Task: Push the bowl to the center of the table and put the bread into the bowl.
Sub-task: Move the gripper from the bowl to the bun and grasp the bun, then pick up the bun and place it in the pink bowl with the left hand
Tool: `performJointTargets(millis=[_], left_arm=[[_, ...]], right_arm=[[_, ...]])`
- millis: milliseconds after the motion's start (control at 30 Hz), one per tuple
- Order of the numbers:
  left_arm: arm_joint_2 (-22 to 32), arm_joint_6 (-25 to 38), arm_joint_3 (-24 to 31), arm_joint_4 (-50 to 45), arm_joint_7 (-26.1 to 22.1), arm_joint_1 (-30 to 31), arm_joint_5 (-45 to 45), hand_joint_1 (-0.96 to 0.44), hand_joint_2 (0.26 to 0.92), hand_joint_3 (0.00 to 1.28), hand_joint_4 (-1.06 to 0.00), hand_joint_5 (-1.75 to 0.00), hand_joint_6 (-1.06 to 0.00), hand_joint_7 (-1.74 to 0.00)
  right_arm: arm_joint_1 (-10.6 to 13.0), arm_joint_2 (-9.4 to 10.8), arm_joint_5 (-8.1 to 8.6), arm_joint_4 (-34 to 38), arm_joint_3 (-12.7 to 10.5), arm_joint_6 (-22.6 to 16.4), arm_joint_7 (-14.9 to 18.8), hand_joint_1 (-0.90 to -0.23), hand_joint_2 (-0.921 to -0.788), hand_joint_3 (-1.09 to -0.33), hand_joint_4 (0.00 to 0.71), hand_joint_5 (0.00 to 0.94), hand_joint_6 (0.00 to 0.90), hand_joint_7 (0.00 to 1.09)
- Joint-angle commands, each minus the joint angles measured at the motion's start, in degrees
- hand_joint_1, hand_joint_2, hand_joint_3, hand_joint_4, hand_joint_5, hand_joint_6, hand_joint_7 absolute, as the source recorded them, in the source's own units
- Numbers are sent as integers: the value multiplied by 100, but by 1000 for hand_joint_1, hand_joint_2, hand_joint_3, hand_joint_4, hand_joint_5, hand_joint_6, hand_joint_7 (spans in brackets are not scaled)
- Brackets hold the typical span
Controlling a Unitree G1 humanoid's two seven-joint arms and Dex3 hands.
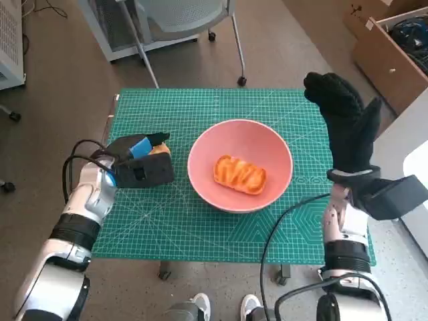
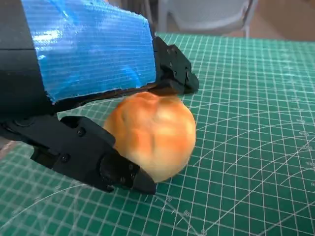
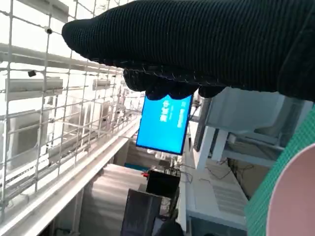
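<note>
A pink bowl (image 1: 204, 150) stands near the middle of the green cutting mat (image 1: 200, 231), and an orange-glazed bread (image 1: 239, 174) lies inside it. Left of the bowl, my left hand (image 1: 137, 164) grips a round golden bread roll (image 1: 159, 150) low over the mat. In the left wrist view the roll (image 2: 152, 132) sits between the black fingers (image 2: 172, 69) above it and the thumb below, its underside touching the mat. My gloved right hand (image 1: 344, 120) is raised upright to the right of the bowl, fingers extended, holding nothing. The right wrist view shows the glove (image 3: 197, 44) and a slice of the bowl's rim (image 3: 295, 196).
An office chair (image 1: 180, 20) stands beyond the table's far edge. A brown cabinet (image 1: 391, 47) with cables is at the far right. A person's shoes (image 1: 200, 307) show at the near edge. The mat covers the whole small table.
</note>
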Motion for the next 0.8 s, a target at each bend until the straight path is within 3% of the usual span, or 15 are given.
performJointTargets(millis=[33,67,133,233,533,733,800], left_arm=[[97,-451,10,213,292,-147,18,17,920,148,-637,-889,-547,-932],[112,-525,16,227,317,-156,9,11,920,157,-628,-1026,-517,-1065],[131,-626,29,258,334,-180,-9,6,920,150,-632,-1134,-514,-1156],[172,-710,88,189,263,-194,-78,3,921,130,-645,-1207,-540,-1186],[360,-655,434,-876,-98,3,-340,2,920,113,-656,-1191,-559,-1241],[443,-468,798,-2008,-265,258,-566,2,920,124,-556,-1333,-637,-1124],[460,-387,932,-2474,-308,355,-654,2,920,109,-613,-1291,-616,-1128]], right_arm=[[156,-30,2,14,-11,39,-3,-604,-921,-765,205,0,62,379],[160,-31,2,18,-11,38,-3,-603,-921,-766,205,0,62,379],[167,-32,5,17,-12,43,-4,-600,-921,-766,204,0,61,378],[169,-31,15,14,-15,58,-6,-598,-921,-767,204,0,60,378],[192,-27,36,-39,-9,81,11,-596,-921,-767,205,0,59,377],[205,-42,62,-73,-7,103,51,-595,-921,-767,204,0,57,376],[209,-42,62,-81,-4,107,54,-595,-921,-767,204,0,54,374]])
